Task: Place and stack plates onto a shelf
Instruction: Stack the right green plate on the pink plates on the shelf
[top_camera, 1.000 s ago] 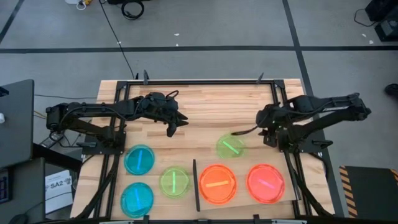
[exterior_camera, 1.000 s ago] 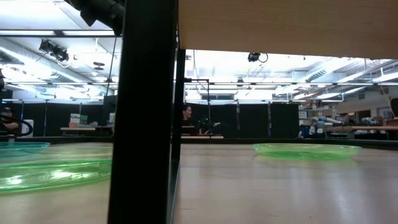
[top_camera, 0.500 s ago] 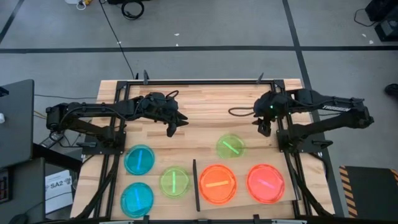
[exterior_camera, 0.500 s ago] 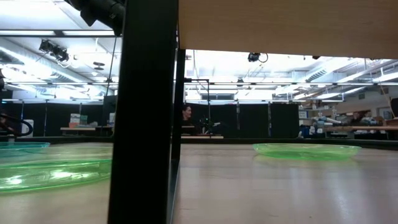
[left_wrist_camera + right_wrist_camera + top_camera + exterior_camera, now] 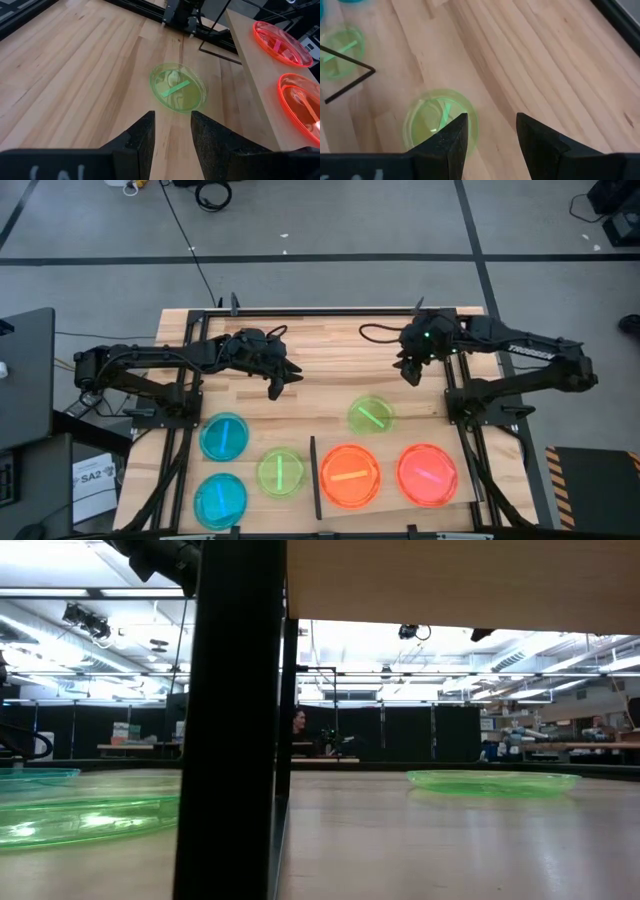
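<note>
In the high view, an orange plate and a pink plate lie flat on the shelf, a pale board with a black strip on its left edge. A green plate lies on the tabletop just beyond the shelf's far edge. Another green plate and two blue plates lie left of the shelf. My right gripper hovers open, beyond and to the right of the nearer green plate. My left gripper waits open over the table's far left, facing that plate.
The arms' black frame runs along the table's far edge and down both sides. Bare wood lies between the two grippers. In the low view the shelf's black upright blocks the middle, and a person sits in the room far behind.
My right gripper has drawn back from beside the green plate near the shelf, moving toward the table's far edge and a little left. The plate stays where it was. The left arm has kept still.
</note>
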